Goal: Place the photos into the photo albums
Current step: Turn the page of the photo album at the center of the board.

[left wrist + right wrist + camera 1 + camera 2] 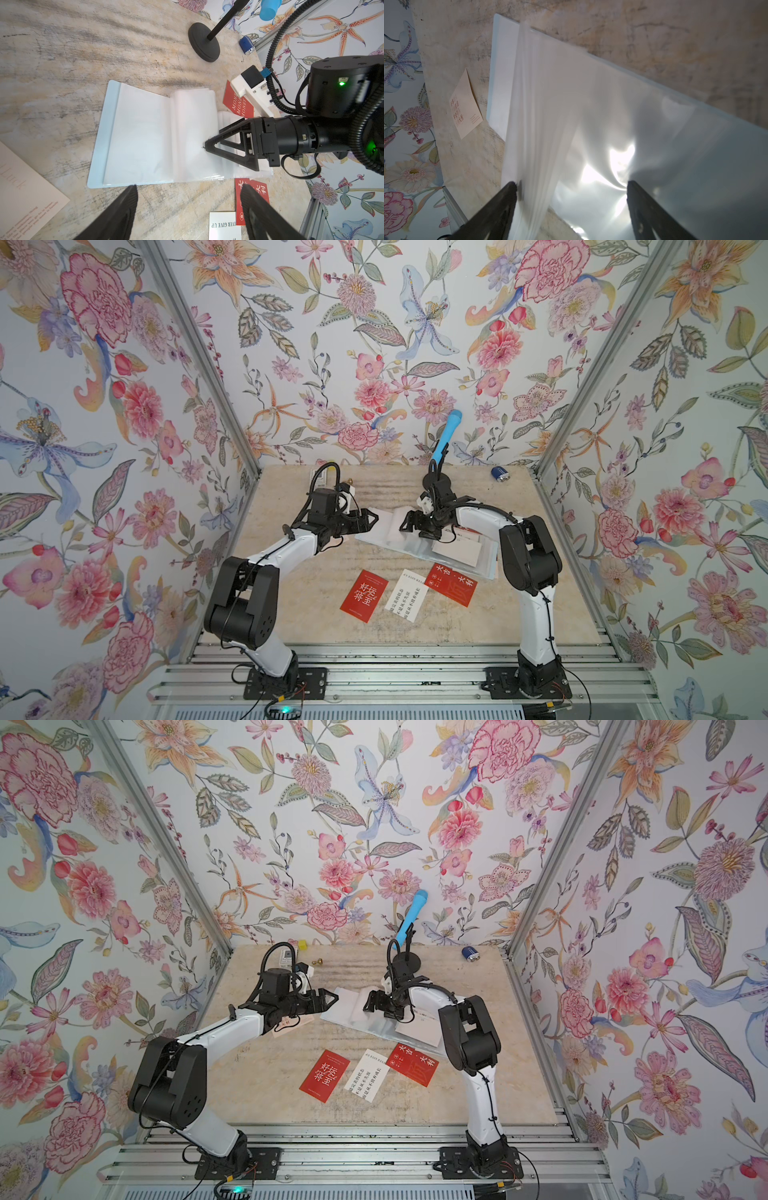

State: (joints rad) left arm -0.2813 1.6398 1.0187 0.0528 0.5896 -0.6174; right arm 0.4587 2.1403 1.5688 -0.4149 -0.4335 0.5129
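The pale blue photo album (376, 537) (345, 1017) (97, 166) lies open mid-table, its clear sleeve pages (191, 116) (542, 104) bunched upright. My right gripper (405, 524) (213, 138) (572, 187) is open with loose pages between its fingers. My left gripper (372, 520) (189, 191) is open and empty at the album's edge. In front lie a red photo (364, 595), a white one (406, 595) and another red one (451, 584). A white photo (457, 553) rests on the album, a red "MONEY" photo (239, 104) beside it. A pale pink photo (291, 1025) (466, 104) lies under my left arm.
A black stand (436, 481) holding a blue microphone (446, 427) is at the back centre, a small blue cylinder (500, 473) at the back right. A small white box (286, 957), a yellow cube (302, 945) and a brass bit (318, 962) sit back left. Flowered walls enclose three sides.
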